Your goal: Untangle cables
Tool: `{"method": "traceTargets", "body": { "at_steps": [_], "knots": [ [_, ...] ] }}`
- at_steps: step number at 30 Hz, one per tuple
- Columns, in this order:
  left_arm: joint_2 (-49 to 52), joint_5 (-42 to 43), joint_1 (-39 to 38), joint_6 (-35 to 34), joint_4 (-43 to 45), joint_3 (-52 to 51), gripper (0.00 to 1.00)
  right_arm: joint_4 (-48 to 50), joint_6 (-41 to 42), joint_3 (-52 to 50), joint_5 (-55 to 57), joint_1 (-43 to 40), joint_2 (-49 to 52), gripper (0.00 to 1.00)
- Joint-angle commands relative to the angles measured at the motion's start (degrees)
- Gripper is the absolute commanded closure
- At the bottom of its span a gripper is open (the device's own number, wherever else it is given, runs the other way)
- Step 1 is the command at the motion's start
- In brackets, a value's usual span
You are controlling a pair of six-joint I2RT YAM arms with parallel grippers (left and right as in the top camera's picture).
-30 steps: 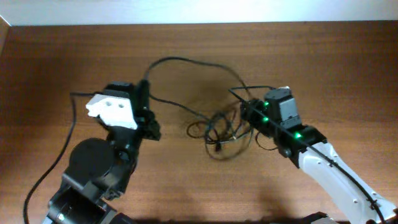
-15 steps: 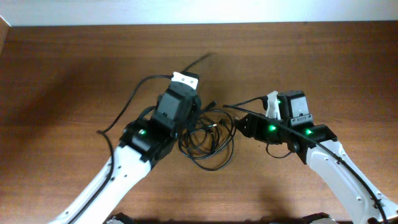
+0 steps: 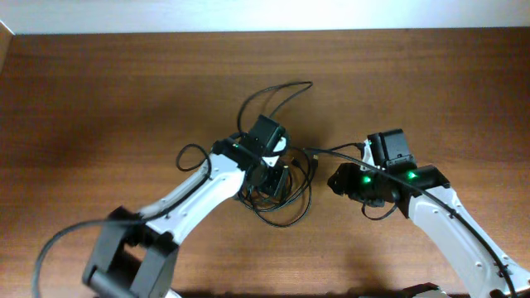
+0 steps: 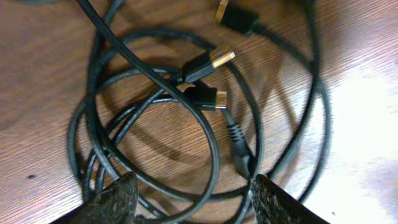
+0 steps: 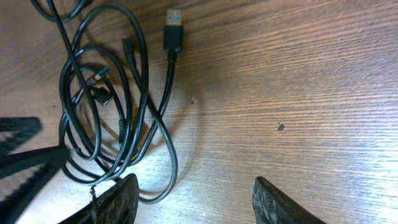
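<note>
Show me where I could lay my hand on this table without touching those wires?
Bare wood: the wide left stretch of the brown wooden table, from its far edge down to the white left arm; the far right corner beyond the white right arm; the near strip between both arms. Crowded: the centre, where the tangled thin black cables lie.

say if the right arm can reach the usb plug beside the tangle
Probably yes: the right gripper is open, and the USB plug lies uncovered on the table ahead of it.
</note>
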Motion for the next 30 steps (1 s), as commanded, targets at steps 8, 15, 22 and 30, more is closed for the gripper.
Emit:
{"method": "traceTargets", "body": {
  "at_steps": [8, 15, 22, 30],
  "knots": [
    [9.5, 8.0, -1.7, 0.2, 6.5, 0.3, 0.83, -5.9, -0.5, 0.0, 0.2, -13.1, 0.1, 0.42],
    [4.4, 4.0, 0.9, 0.2, -3.1, 10.8, 1.0, -7.5, -0.5, 0.0, -1.1, -13.1, 0.1, 0.42],
    [-12.2, 3.9, 1.1, 0.1, -3.3, 18.8, 1.0, -9.2, -0.6, 0.0, -16.9, -12.7, 0.1, 0.42],
    [-18.1, -0.3, 1.1, 0.1, -1.5, 18.8, 1.0, 3.0, -0.6, 0.0, -13.9, 4.8, 0.1, 0.35]
  ]
}}
